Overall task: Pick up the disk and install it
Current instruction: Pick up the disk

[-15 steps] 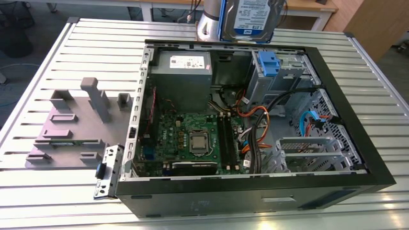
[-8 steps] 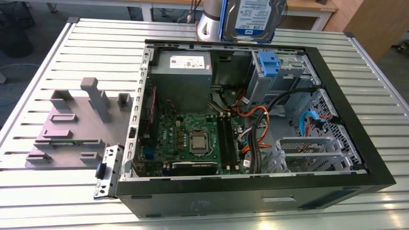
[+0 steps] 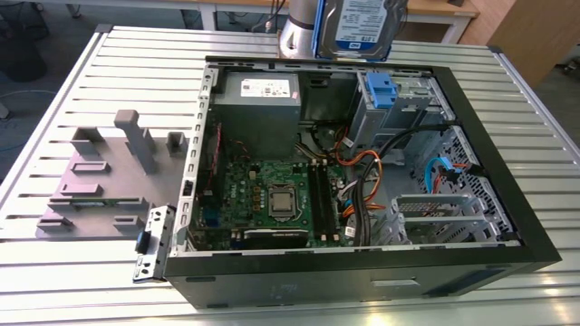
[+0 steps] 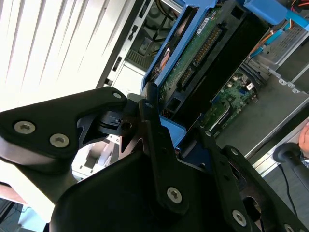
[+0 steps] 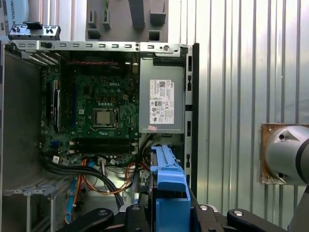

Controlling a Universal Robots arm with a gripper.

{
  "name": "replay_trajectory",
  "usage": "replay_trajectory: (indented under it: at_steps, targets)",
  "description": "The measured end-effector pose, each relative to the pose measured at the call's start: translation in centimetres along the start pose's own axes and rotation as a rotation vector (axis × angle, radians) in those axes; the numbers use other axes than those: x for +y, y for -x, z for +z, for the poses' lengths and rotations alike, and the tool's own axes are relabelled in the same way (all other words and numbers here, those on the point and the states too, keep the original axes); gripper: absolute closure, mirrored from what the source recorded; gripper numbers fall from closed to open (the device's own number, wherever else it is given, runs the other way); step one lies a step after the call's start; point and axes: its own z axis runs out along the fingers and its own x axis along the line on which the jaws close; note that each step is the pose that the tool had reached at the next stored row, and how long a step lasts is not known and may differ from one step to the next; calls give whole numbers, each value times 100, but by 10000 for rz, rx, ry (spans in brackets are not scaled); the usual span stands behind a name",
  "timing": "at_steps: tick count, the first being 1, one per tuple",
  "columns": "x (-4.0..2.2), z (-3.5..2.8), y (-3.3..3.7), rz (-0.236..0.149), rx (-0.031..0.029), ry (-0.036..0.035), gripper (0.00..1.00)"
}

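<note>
One disk: hard, flat, likely heavy, breaks if dropped.
Claw: squeezing its blue frame, up by the computer case.
Best hold: frame sides, not the green board.

Robotics workshop: slatted metal bench, opened computer case.

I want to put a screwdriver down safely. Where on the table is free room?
Bare slats lie on the table between the grey fixture and the far edge, and at the exterior view's right of the computer case. Inside, the cables crowd it.
</note>
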Motion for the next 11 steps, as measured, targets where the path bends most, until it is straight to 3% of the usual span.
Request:
replay_trajectory:
  at_steps: [11]
  targets:
    - [-41,-1,0,0,0,0,63]
